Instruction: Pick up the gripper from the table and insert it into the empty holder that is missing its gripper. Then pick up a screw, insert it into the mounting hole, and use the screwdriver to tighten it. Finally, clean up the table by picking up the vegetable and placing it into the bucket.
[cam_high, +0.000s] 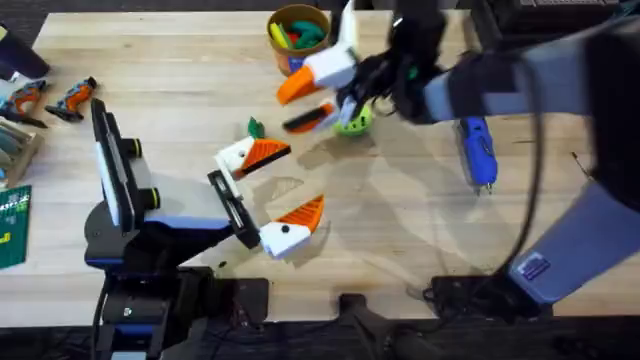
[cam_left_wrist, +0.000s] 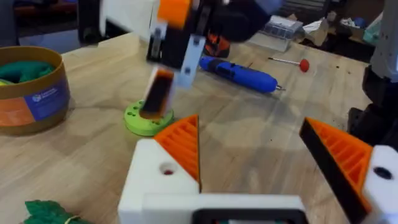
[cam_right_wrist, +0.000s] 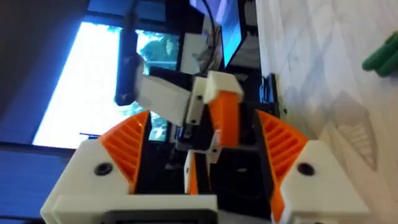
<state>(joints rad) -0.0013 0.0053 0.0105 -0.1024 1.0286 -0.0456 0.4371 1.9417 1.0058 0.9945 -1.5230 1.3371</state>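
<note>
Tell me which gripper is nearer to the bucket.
Right. The right gripper hovers just in front of the bucket, on the robot's side of it. The left gripper sits farther back toward the bases, near mid-table.

My left gripper (cam_high: 272, 192) sits low just beside the vegetable (cam_high: 255, 128), fingers spread wide with nothing between them. My right arm reaches across, and its gripper (cam_high: 322, 85) hangs beyond the vegetable, wrist rolled over.
</note>
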